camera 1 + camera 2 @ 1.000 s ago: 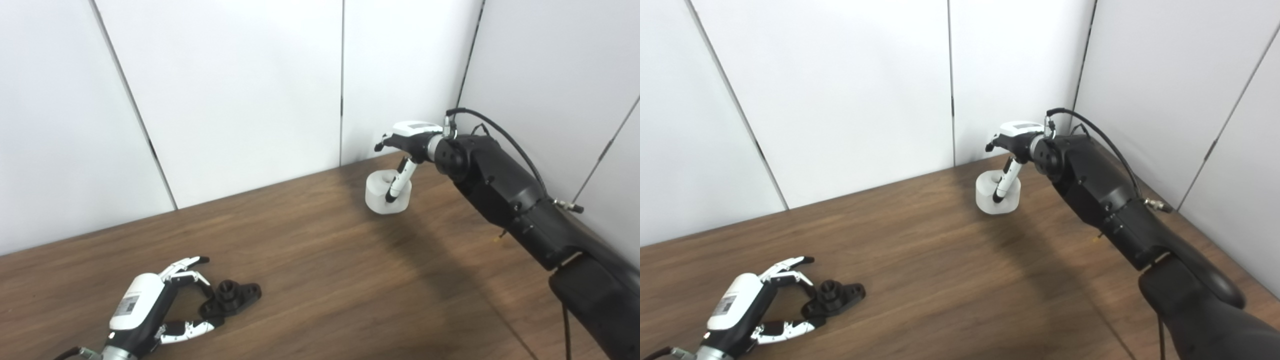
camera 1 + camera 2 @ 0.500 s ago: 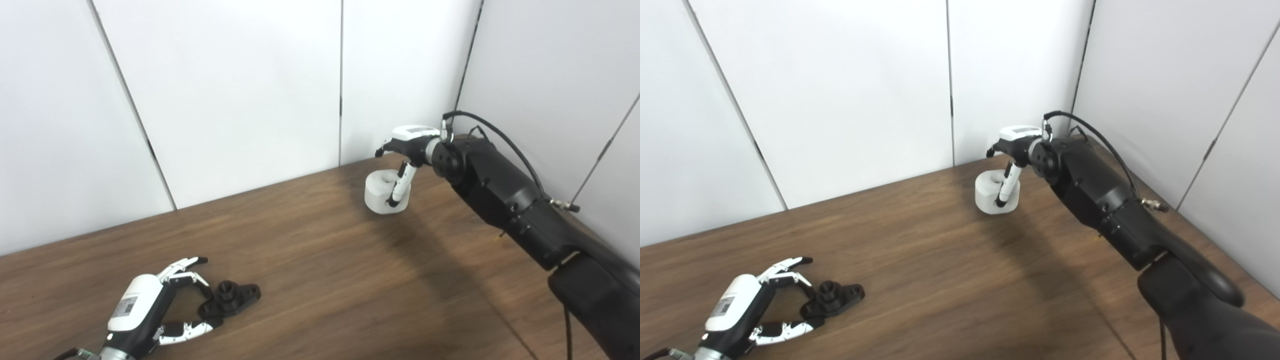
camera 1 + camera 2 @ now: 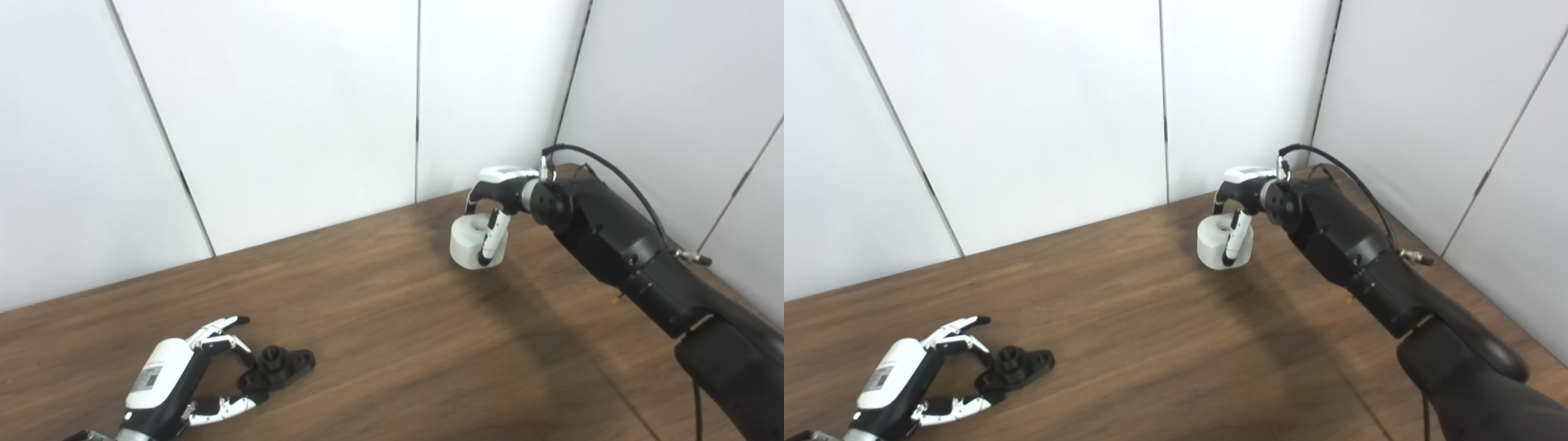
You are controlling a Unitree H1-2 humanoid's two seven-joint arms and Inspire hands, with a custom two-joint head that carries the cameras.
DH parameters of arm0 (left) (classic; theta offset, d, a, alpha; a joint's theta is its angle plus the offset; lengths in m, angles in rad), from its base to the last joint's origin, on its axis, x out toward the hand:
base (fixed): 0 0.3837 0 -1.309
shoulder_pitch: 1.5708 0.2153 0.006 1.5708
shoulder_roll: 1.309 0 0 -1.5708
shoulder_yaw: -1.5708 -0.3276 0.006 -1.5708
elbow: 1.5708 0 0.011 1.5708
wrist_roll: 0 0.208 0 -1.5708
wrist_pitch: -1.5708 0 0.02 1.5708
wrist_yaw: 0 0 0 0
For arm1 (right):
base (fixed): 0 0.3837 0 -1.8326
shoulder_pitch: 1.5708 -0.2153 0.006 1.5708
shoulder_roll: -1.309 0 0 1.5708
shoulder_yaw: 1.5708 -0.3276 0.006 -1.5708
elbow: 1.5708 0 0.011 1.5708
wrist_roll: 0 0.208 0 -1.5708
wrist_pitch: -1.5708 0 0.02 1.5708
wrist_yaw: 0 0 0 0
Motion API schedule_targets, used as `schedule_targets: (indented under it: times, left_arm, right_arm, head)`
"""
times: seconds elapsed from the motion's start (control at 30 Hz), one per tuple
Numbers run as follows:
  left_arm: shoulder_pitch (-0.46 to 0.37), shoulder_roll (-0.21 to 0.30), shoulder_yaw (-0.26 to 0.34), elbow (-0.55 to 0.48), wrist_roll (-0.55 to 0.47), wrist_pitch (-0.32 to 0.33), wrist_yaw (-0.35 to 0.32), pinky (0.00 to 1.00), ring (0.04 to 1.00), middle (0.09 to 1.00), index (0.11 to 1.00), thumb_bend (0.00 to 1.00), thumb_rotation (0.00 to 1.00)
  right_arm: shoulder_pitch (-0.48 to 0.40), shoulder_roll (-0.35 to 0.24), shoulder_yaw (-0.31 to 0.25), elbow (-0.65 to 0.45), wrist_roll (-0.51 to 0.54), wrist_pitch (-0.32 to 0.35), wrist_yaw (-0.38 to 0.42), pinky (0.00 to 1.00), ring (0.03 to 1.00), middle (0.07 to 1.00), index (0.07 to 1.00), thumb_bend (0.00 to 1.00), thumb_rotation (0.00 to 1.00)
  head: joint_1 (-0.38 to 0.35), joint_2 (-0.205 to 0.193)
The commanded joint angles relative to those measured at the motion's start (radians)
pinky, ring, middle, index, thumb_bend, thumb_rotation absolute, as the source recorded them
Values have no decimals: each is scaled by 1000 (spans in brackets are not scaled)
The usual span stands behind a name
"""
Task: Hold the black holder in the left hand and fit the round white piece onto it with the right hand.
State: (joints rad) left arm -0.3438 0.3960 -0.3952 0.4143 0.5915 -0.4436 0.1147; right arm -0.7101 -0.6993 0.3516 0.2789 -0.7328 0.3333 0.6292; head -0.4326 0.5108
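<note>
At the far right corner of the table (image 3: 392, 318), the right hand (image 3: 499, 190) reaches out on a long stretched arm, fingers curled down around the round white piece (image 3: 471, 243), gripping it. Near left, the left hand (image 3: 177, 380) lies low with fingers and thumb closed on the near end of the black holder (image 3: 277, 367). Both views show the same things.

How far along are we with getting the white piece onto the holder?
Early. Nothing is fitted yet. The right hand has its fingers wrapped round the round white piece at the far side of the table; whether it is lifted is unclear. The left hand grips the black holder by its near end, between fingers and thumb. Left: bring the parts together, seat the piece.
</note>
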Motion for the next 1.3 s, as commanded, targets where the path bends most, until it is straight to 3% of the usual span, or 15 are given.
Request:
schedule_targets:
  times: [0.0, 0.13, 0.17, 0.2, 0.27, 0.6, 0.87, 1.07, 1.27]
  left_arm:
    - [93, 50, -21, 55, 33, 97, -105, 748, 870, 864, 488, 523, 73]
    - [94, 51, -20, 55, 30, 88, -102, 738, 863, 861, 488, 523, 73]
    - [95, 51, -19, 54, 29, 89, -103, 737, 864, 861, 488, 523, 73]
    - [94, 52, -20, 57, 31, 85, -99, 740, 866, 861, 488, 523, 73]
    - [93, 52, -19, 62, 33, 77, -92, 732, 864, 858, 488, 523, 73]
    - [96, 52, -18, 48, 33, 92, -104, 739, 869, 862, 488, 523, 74]
    - [98, 48, -16, 43, 34, 90, -95, 734, 863, 859, 488, 523, 74]
    - [100, 42, -15, 17, 27, 114, -118, 740, 868, 863, 488, 523, 74]
    - [103, 25, -27, -30, 48, 156, -117, 714, 864, 864, 488, 523, 72]
  right_arm:
    - [-31, -30, -28, -12, 11, -37, -40, 910, 905, 888, 648, 983, 223]
    - [-20, -26, -40, 1, 28, -95, -97, 861, 848, 827, 577, 889, 132]
    - [-18, -26, -40, 3, 26, -112, -116, 854, 839, 816, 533, 711, 135]
    - [-14, -26, -39, 4, 19, -131, -141, 848, 830, 799, 510, 620, 136]
    - [-10, -27, -37, 6, 7, -154, -175, 833, 817, 763, 488, 544, 135]
    - [11, -25, -53, 19, -18, -222, -315, 787, 795, 713, 480, 525, 137]
    - [7, -23, -56, 27, -32, -259, -364, 746, 779, 704, 481, 525, 136]
    - [3, -17, -78, -13, 18, -260, -309, 749, 778, 712, 480, 525, 135]
    - [-28, -24, -63, -128, 59, -184, -110, 833, 807, 730, 482, 524, 132]
  head:
    - [-1, 1]
    - [2, 7]
    - [3, 8]
    - [4, 10]
    - [4, 10]
    - [15, 23]
    - [31, 32]
    - [97, 51]
    - [187, 73]
